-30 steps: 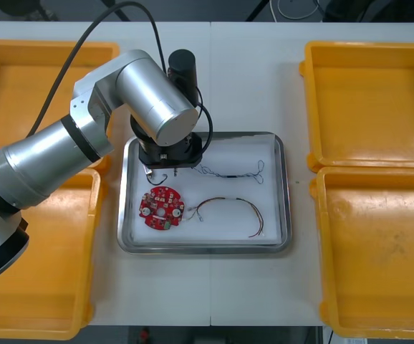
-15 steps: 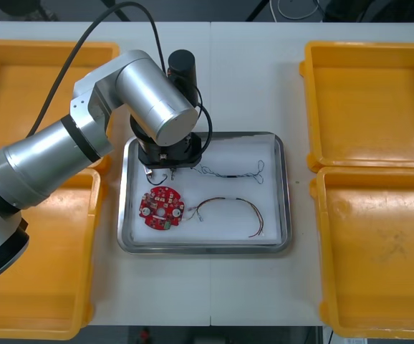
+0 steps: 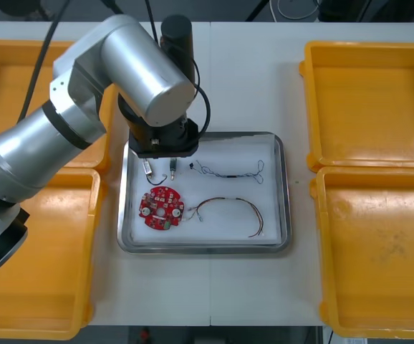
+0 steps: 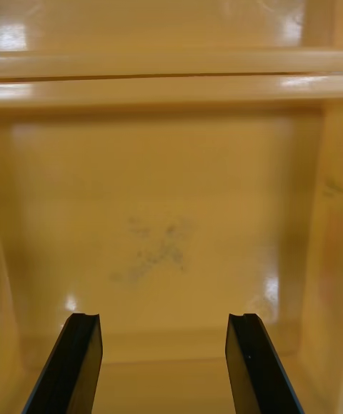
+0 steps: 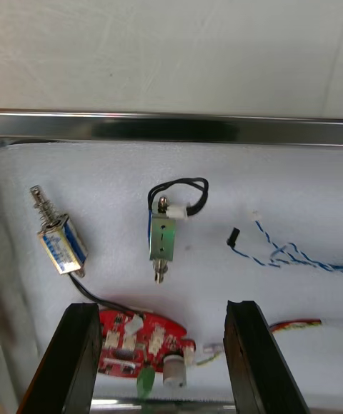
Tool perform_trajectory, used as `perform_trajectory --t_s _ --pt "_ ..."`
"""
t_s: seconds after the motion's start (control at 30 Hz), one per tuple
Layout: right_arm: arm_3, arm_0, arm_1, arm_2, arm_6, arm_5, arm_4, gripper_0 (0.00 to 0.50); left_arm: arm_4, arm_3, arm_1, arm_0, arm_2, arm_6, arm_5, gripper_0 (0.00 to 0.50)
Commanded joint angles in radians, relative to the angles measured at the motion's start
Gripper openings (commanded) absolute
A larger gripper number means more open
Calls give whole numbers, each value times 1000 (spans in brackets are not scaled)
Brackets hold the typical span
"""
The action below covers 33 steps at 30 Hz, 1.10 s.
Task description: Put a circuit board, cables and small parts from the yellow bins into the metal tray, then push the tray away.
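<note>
Plastic frames the work: a far left yellow bin [image 3: 6, 93] and a near left yellow bin [image 3: 42, 287] on one side of the light table [image 3: 250, 79], a far right yellow bin [image 3: 372, 100] and a near right yellow bin [image 3: 379, 265] on the other, with the metal tray [image 3: 287, 193] between them. In the front view the silver left arm [image 3: 146, 72] covers the tray's far left corner. Under it the left gripper [image 5: 161, 307] hangs over the white-lined tray, fingers spread wide with nothing held. Just beyond the fingertips lie two small metal parts [image 5: 163, 235], apart from each other, one carrying a looped black cable [image 5: 204, 196]. The round red circuit board [image 5: 146, 342] lies between the fingers, nearer the wrist. The twisted blue and white cable [image 5: 286, 253] runs off beside one finger, and the red and yellow cable [image 3: 232, 211] curves near the board. The right gripper [image 4: 164, 321], fingers apart and empty, hovers over the scuffed floor of the near right yellow bin. Dark floor [image 3: 221, 8] shows past the table's far edge.
</note>
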<state>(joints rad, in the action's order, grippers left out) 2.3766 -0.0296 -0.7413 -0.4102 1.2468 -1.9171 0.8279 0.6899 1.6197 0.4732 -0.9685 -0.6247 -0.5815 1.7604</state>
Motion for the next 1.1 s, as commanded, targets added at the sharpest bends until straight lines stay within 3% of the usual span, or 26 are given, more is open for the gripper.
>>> perform_trajectory --t_s 0.03,0.27,0.57,0.73,0.93,1.1 --pt "10 -84 -3 74 34 -3 43 500 62 118 65 -21 117 -104 93 500" --pt "13 -191 -10 188 39 -3 70 500 137 238 168 68 313 -221 159 500" --pt "13 -359 -10 412 37 -3 82 500 160 342 300 217 496 -388 159 500" --pt "13 -489 -1 584 40 -3 88 500 169 384 366 341 599 -477 159 500" --pt "13 -584 46 722 54 -3 63 500 171 422 409 439 685 -548 159 500" --pt "13 -667 134 929 146 -3 -44 500 184 456 415 557 813 -636 159 500"
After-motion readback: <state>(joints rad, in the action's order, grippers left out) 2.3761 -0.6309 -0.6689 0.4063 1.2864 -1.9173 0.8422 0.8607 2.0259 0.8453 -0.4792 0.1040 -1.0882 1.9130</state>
